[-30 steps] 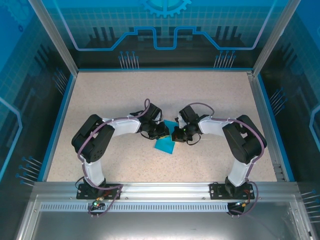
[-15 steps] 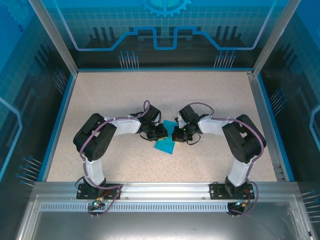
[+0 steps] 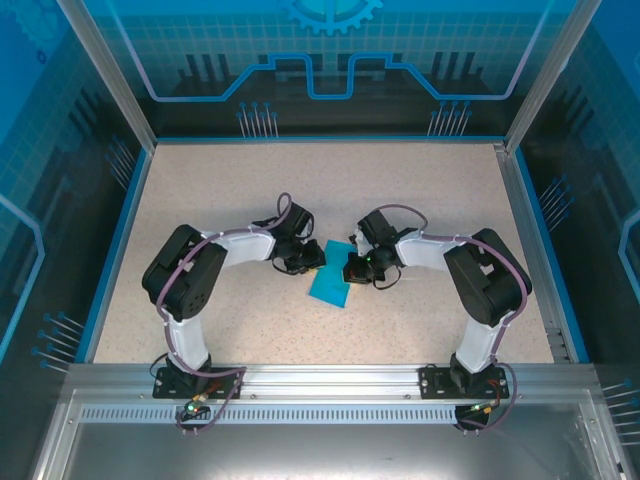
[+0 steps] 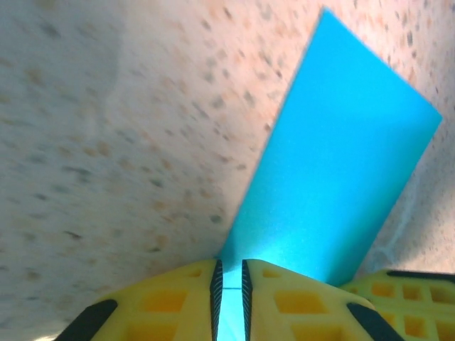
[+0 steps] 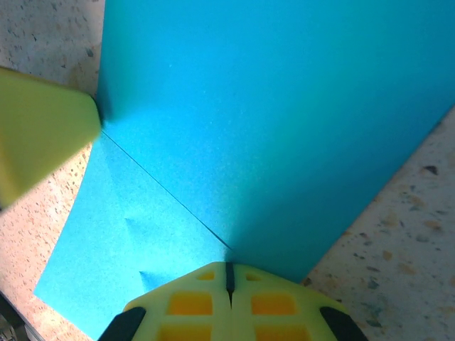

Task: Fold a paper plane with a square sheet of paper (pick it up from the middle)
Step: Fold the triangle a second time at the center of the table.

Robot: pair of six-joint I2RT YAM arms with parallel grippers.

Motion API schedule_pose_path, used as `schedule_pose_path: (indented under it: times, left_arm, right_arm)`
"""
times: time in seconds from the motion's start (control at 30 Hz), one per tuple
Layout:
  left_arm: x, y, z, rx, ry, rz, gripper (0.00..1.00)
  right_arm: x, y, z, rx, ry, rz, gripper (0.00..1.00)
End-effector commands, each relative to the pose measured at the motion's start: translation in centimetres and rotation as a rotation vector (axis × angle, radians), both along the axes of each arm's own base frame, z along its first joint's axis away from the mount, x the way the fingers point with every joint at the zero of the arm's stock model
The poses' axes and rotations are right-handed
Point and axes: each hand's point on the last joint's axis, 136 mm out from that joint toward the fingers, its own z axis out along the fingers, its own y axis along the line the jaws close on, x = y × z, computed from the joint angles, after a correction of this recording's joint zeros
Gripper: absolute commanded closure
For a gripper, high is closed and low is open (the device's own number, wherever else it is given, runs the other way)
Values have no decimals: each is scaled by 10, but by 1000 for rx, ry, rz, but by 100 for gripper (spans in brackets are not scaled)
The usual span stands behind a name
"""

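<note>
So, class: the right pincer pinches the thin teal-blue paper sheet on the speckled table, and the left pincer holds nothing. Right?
Right: the left pincer holds nothing, with a gap between the yellow fingers in the left wrist view. The rest stands too.

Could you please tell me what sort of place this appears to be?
Probably a robot lab cell: a speckled table enclosed by an aluminium frame and blue printed panels, with two arms bolted at its near edge.
</note>
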Motion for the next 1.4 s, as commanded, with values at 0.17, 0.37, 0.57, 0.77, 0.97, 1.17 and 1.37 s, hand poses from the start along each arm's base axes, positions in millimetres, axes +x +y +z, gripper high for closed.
schedule_pose_path:
  times: [0.17, 0.37, 0.57, 0.77, 0.97, 1.17, 1.37]
  left_arm:
    - [2, 1, 49, -45, -104, -50, 79]
    - [-22, -29, 45, -130, -58, -115, 79]
    - [-27, -29, 14, -107, 15, -81, 83]
    - [-31, -27, -6, -90, 54, -73, 85]
    - [-36, -17, -19, -43, 80, -46, 87]
    - [-43, -12, -28, -20, 106, -36, 87]
    - [-46, -10, -31, -16, 119, -35, 87]
  right_arm:
    - [-29, -42, -56, -224, 110, -16, 97]
    - [-28, -40, -52, -207, 105, -17, 97]
    - [-25, -36, -51, -194, 104, -20, 97]
    - [-23, -32, -47, -171, 97, -30, 97]
    - [-14, -18, -23, -88, 52, -31, 97]
    - [-4, 0, 35, 1, -77, -8, 96]
    - [-29, 8, 58, -49, -146, 21, 97]
